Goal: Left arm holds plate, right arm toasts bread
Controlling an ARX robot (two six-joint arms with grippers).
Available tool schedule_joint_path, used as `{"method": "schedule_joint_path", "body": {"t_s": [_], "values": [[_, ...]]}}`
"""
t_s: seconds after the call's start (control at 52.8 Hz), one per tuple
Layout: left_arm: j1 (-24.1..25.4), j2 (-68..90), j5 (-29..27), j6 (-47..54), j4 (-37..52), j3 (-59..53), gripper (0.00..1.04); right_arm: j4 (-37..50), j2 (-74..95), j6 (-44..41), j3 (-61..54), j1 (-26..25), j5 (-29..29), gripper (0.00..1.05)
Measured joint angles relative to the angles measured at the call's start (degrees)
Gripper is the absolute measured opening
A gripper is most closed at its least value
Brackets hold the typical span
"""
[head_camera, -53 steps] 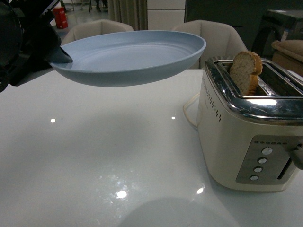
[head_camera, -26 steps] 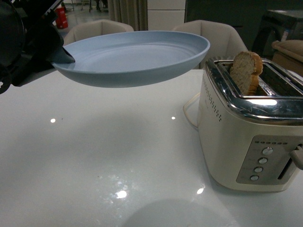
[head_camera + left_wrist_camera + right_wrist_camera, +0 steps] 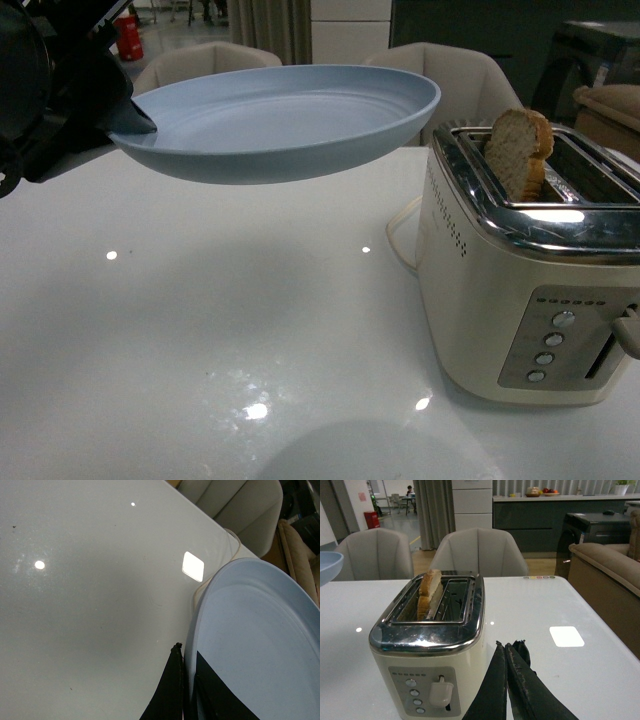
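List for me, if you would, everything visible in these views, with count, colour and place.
plate: one, pale blue, held in the air above the table, beside the toaster
bread: one piece, light brown with a darker crust, standing up out of the toaster slot nearer the plate
toaster: one, cream with a chrome top, on the table
table: one, glossy white
chairs: two, beige, behind the table
sofa: one, tan, beyond the table's edge
left gripper: one, black, shut on the plate's rim
right gripper: one, black, shut and empty, near the toaster's lever end
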Motion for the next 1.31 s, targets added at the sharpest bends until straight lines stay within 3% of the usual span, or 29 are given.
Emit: {"method": "schedule_joint_path", "body": {"t_s": [0.606, 0.719, 1.306], "values": [[0.00, 0.00, -0.02, 0.00, 0.00, 0.00, 0.03, -4.74, -9.31, -0.04, -4.04, 0.00, 0.00, 0.02], [0.00, 0.00, 0.00, 0.00, -0.02, 0.00, 0.03, -14.84, -16.94, -0.04, -4.02, 0.00, 0.02, 0.02], [0.00, 0.00, 0.04, 0.00, 0.00, 0.00, 0.03, -14.51, -18.75, -0.07, -4.02, 0.00, -0.02, 0.05]]}}
